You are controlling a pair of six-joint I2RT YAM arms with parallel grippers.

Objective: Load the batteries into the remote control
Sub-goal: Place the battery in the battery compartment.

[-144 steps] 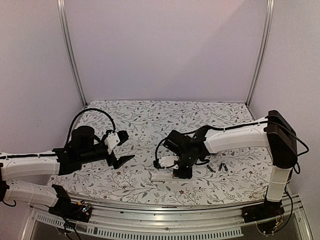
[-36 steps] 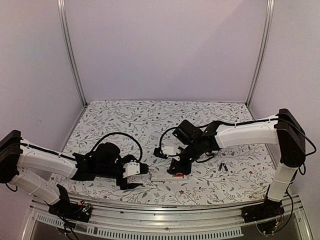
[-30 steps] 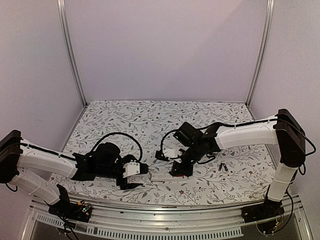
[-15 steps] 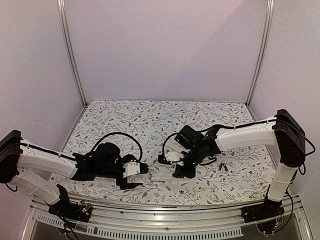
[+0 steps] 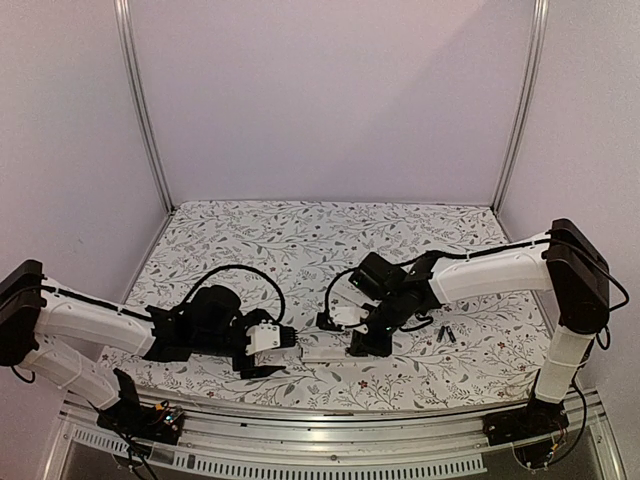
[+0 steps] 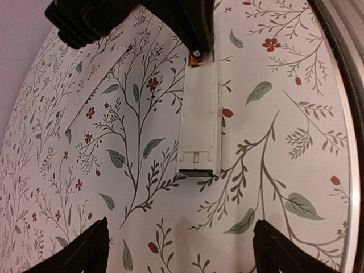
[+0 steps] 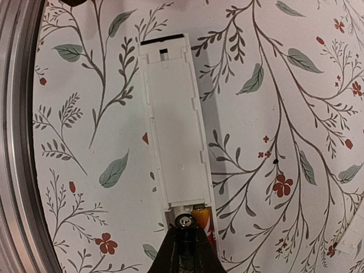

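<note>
The white remote control (image 5: 322, 352) lies back up on the flowered cloth near the front edge, between both grippers. In the right wrist view its long body (image 7: 173, 125) ends in an open battery bay holding a red-orange battery (image 7: 203, 220). My right gripper (image 7: 185, 232) is shut on a black battery (image 7: 184, 220), whose silver tip sits in the bay beside the red one. My left gripper (image 6: 183, 256) stands open just short of the remote's other end (image 6: 199, 114), touching nothing. Two spare batteries (image 5: 443, 335) lie to the right.
A metal rail (image 5: 320, 420) runs along the near table edge, close to the remote (image 7: 17, 142). Purple walls and two upright frame posts (image 5: 140, 110) close off the back and sides. The right arm (image 5: 480, 270) reaches across above the spare batteries.
My right gripper is back at the remote with the black battery in it. The left arm has come down towards the remote, which has stayed put.
</note>
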